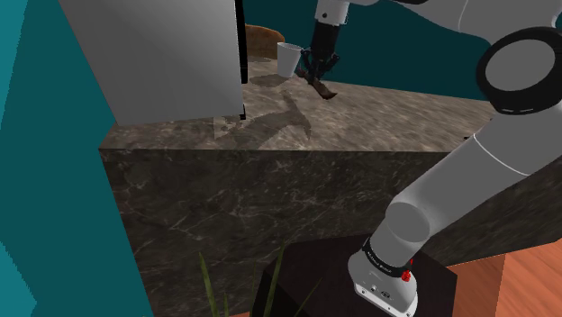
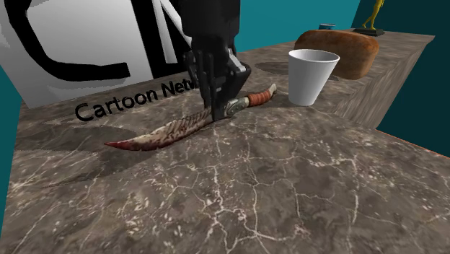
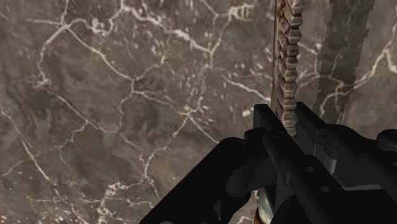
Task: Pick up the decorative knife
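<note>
Clasping the decorative knife [image 2: 173, 130] at the junction of blade and handle, with the gripper [image 2: 220, 110] narrowed to a tight pinch just ahead of the reddish banded handle. Lying lengthwise on the marble counter [image 2: 288, 195], curved tip toward the second exterior view's left, handle toward the white cup [image 2: 312, 72], close in front of the big white box [image 2: 86, 50] with black lettering. Judged as the lift step, grasp apparently made; cannot tell for sure whether already clear of the stone. To do it well: hold the pinch firm and rise straight up, slowly, without twisting the wrist. Expect some droop toward the long serrated blade, being the longer side of the grasp, so watch for pivoting between the pads and stop if slipping. Steer clear of the cup just beyond the handle and of the box face beside the hand during the rise. Seen from the wrist, serrated edge running straight out from between the fingers [image 3: 242, 172], a fair sign of a centred hold. Counted: one knife, one cup, one brown loaf [image 2: 346, 47] behind the cup, one small yellow figurine [image 2: 373, 16] at the far end of the counter, one lettered box, one arm with one gripper.
</note>
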`<act>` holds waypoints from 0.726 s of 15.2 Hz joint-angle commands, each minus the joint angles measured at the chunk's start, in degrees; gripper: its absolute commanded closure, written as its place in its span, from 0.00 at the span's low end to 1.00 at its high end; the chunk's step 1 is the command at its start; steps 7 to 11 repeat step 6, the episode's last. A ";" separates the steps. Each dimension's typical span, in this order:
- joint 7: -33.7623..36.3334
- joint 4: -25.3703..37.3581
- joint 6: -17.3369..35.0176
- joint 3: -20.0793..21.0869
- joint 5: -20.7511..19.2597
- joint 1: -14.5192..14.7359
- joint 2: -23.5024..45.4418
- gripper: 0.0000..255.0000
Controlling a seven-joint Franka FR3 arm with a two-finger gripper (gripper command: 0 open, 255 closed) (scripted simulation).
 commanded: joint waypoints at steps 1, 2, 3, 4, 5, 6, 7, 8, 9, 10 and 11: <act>-0.03 2.08 -1.71 0.01 0.01 0.01 0.38 1.00; -0.05 3.14 -2.52 0.01 0.02 0.01 0.64 1.00; -0.06 4.23 -3.33 0.01 0.02 0.01 0.92 1.00; -0.08 5.34 -4.15 0.01 0.03 0.01 1.21 1.00; -0.08 5.49 -4.27 0.01 0.03 0.01 1.24 1.00; -0.08 5.50 -4.27 0.01 0.03 0.01 1.25 1.00; -0.08 5.50 -4.27 0.01 0.03 0.01 1.25 1.00; -0.08 5.50 -4.27 0.01 0.03 0.01 1.25 1.00; -0.08 5.50 -4.27 0.01 0.03 0.01 1.25 1.00; -0.08 5.50 -4.27 0.01 0.03 0.01 1.25 1.00; -0.08 5.50 -4.27 0.01 0.03 0.01 1.25 1.00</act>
